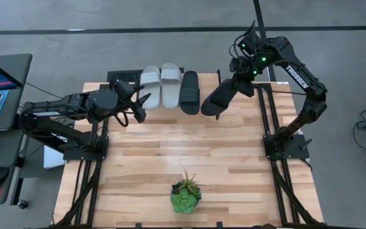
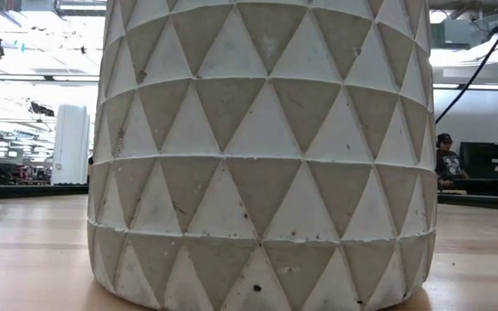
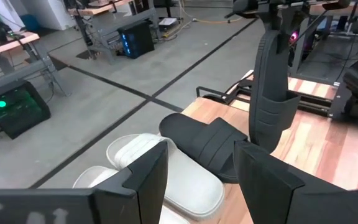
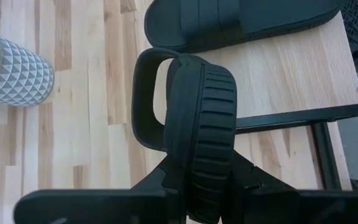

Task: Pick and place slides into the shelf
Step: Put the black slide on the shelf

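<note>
The right pincer (image 1: 234, 81) hangs over the far edge of the surface (image 1: 189, 149), pinching a black slide (image 1: 220, 98) by one end, so the sandal dangles tilted with its long axis running down and toward the middle of the surface. In the right wrist view the ribbed sole (image 4: 202, 134) sits wedged between the two dark fingers, strap (image 4: 143, 99) turned outward.

The move ahead turns on the gap just beside the other black slide (image 1: 190, 91), which already lies on the shelf (image 1: 122, 76) at the far edge, next to two light grey slides (image 1: 161, 86). All three lie side by side with their long axes running from the far edge toward the near one. The free slot is on the right arm's side of that row, and the held sandal hangs just beside it, nearly touching its neighbour; whether they actually touch is hard to judge from above. To match the row, the slide likely needs laying flat and parallel to its partner.

The left pincer (image 1: 135, 102) waits near the grey pair, fingers spread and holding nothing. A potted plant (image 1: 185, 194) stands well apart at the near edge.
</note>
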